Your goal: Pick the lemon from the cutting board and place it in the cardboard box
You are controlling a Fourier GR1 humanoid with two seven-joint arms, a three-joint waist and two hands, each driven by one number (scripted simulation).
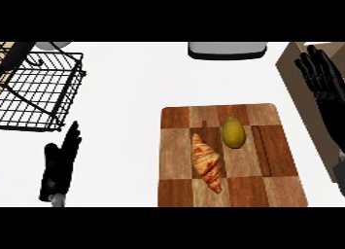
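Lemon (233,132) on the cutting board (275,146), upper middle of it, long axis running roughly away from the robot — untouched by either hand. Croissant (207,163) just beside it to the left and lower, slanting down toward the board's lower middle; cannot tell whether the two touch at the top. Board made of light and dark wood squares, lying on the white tabletop (132,97), reaching down to the view's lower edge.

Cardboard box (293,61) at the upper right, only its corner and near wall in view, well apart from the lemon.

Right hand (322,75) up at the right edge, over the box's near wall, fingers straight and spread, holding nothing. Forearm running down along the right edge.

Left hand (60,163) low at the left, over bare tabletop, fingers straight and pressed together, pointing up and away — empty, resting.

Black wire rack (31,92) at the upper left, well clear of the board. Grey-white rounded object (226,49) at the top middle, cut off by the view's edge; cannot tell what.
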